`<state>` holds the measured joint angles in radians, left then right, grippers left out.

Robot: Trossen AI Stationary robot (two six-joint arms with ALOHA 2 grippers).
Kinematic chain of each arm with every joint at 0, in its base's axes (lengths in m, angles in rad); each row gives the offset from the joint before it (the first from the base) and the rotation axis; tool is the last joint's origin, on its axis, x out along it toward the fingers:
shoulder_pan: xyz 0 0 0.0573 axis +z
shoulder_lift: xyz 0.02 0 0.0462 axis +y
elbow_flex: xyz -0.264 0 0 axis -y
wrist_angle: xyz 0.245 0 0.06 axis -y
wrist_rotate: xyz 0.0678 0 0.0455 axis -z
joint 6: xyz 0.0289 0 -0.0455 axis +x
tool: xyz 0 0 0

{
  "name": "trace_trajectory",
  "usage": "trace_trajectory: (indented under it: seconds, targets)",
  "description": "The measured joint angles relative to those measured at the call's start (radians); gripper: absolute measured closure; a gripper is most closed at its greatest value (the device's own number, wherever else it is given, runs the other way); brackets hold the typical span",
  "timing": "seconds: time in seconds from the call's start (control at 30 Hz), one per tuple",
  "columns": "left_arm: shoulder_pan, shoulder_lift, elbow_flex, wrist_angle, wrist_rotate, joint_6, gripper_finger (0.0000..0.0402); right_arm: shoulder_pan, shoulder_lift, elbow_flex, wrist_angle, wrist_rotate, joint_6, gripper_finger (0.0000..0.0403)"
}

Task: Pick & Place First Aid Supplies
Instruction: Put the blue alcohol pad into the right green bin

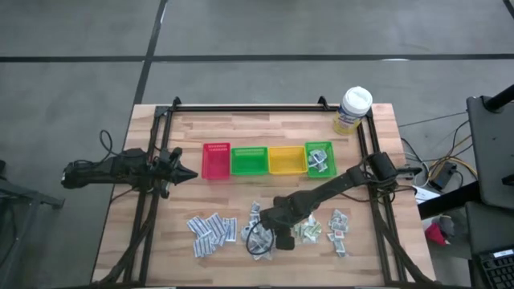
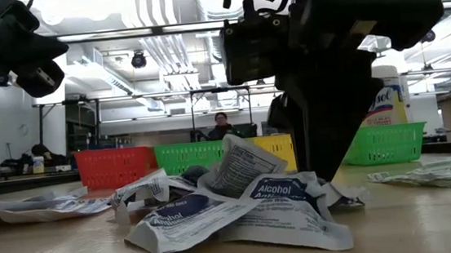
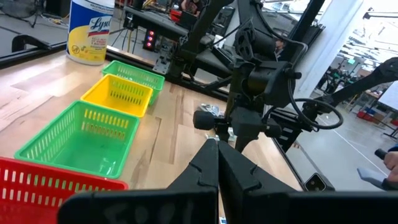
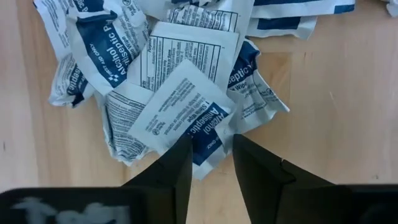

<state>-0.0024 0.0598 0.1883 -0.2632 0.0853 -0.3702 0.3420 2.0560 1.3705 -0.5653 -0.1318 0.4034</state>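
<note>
A heap of white-blue sachets [image 4: 186, 112] lies near the table's front, right of the middle [image 1: 259, 233]. My right gripper [image 4: 211, 152] points steeply down over it, open. Its fingers stand either side of the blue corner of the topmost sachet [image 4: 205, 134]. In the low view this gripper [image 2: 328, 171] reaches down to the crumpled sachets [image 2: 240, 203]. More sachets lie flat on the wood: white-blue ones [image 1: 210, 231], pale green ones [image 1: 307, 231] and white-red ones [image 1: 340, 227]. My left gripper [image 1: 189, 174] hovers shut at the table's left, above the wood [image 3: 217, 165]. My right gripper comes at the topmost sachet from above, slanting, with one finger [image 4: 180, 155] over the sachet's face and the other [image 4: 245, 155] at its blue edge [image 4: 214, 146]. Whether the fingers touch it I cannot tell. The sachet lies flat on the heap.
A row of small bins stands at mid-table: red [image 1: 216, 160], green [image 1: 249, 160], yellow [image 1: 286, 159] and a second green one [image 1: 319, 158] with some sachets in it. A yellow wipes tub [image 1: 353, 108] stands at the far right corner. A black frame rail [image 1: 241, 108] borders the table.
</note>
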Motion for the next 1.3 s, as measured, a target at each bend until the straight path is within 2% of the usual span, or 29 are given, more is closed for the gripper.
trace_trajectory:
  seconds: [0.37, 0.93, 1.3]
  targets:
    - [0.0, 0.0, 0.0, 0.0, 0.0, 0.0, 0.0401, 0.0, -0.01, -0.001, -0.007, 0.003, -0.01, 0.0344]
    - [0.0, 0.0, 0.0, 0.0, 0.0, 0.0, 0.0401, 0.0, -0.021, -0.002, -0.04, 0.0, -0.015, 0.036]
    - [0.0, 0.0, 0.0, 0.0, 0.0, 0.002, 0.0401, 0.0, -0.139, -0.002, -0.083, 0.001, -0.014, 0.0385]
